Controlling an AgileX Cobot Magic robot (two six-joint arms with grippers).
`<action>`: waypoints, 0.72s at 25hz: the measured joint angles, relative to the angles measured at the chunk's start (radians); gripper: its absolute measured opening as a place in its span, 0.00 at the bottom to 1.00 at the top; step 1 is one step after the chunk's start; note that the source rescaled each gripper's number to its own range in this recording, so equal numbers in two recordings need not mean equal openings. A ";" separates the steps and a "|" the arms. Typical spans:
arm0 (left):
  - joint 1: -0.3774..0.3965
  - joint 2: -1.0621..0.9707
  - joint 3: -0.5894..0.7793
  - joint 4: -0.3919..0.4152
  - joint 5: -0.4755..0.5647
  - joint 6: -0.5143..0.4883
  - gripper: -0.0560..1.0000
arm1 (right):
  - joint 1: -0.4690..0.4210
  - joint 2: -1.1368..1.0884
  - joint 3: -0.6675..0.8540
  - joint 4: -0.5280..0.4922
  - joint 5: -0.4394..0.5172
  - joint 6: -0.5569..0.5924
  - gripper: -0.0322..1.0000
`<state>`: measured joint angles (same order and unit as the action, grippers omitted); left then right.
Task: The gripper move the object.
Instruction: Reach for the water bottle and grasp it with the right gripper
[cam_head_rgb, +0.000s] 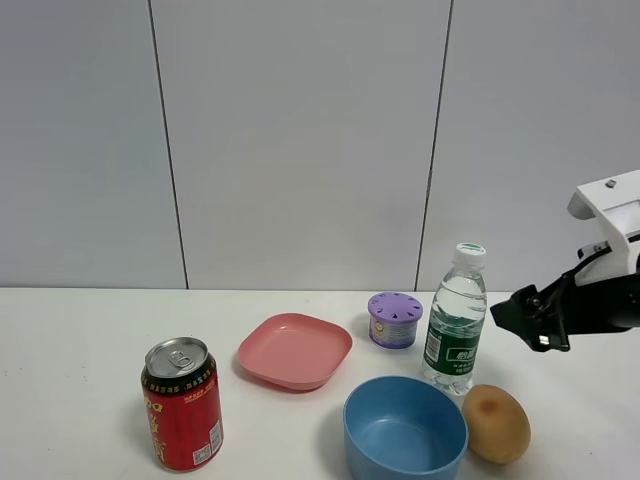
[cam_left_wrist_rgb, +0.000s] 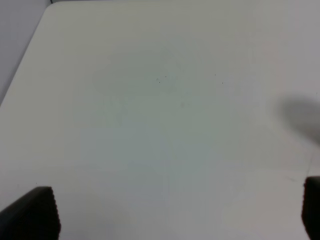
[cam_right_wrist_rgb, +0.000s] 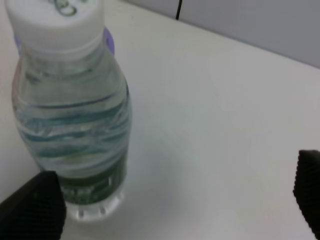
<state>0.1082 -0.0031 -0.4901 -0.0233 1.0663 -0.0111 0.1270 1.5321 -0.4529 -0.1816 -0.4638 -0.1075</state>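
Note:
The clear water bottle (cam_head_rgb: 455, 320) with a white cap and dark green label stands upright on the white table, right of the middle. My right gripper (cam_head_rgb: 518, 318), a black claw on a black arm with a white bracket, hovers just right of the bottle, a little above the table, apart from it. In the right wrist view the bottle (cam_right_wrist_rgb: 75, 125) stands close ahead, towards one finger, and the right gripper (cam_right_wrist_rgb: 172, 200) is open wide and empty. The left gripper (cam_left_wrist_rgb: 172, 212) is open over bare table and does not show in the exterior view.
A red soda can (cam_head_rgb: 183, 403) stands at the front left. A pink plate (cam_head_rgb: 295, 350) lies mid-table. A purple-lidded container (cam_head_rgb: 394, 319) sits just left of the bottle. A blue bowl (cam_head_rgb: 405, 428) and a brown fruit (cam_head_rgb: 496, 423) sit in front of the bottle.

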 joint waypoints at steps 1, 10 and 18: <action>0.000 0.000 0.000 0.000 0.000 0.000 1.00 | 0.000 0.022 0.000 -0.008 -0.029 0.000 1.00; 0.000 0.000 0.000 0.000 0.000 0.000 1.00 | 0.000 0.139 0.000 -0.106 -0.231 0.007 1.00; 0.000 0.000 0.000 0.000 0.000 0.000 1.00 | 0.000 0.228 0.000 -0.111 -0.371 -0.031 1.00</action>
<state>0.1082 -0.0031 -0.4901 -0.0233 1.0663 -0.0111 0.1270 1.7599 -0.4529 -0.2931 -0.8344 -0.1384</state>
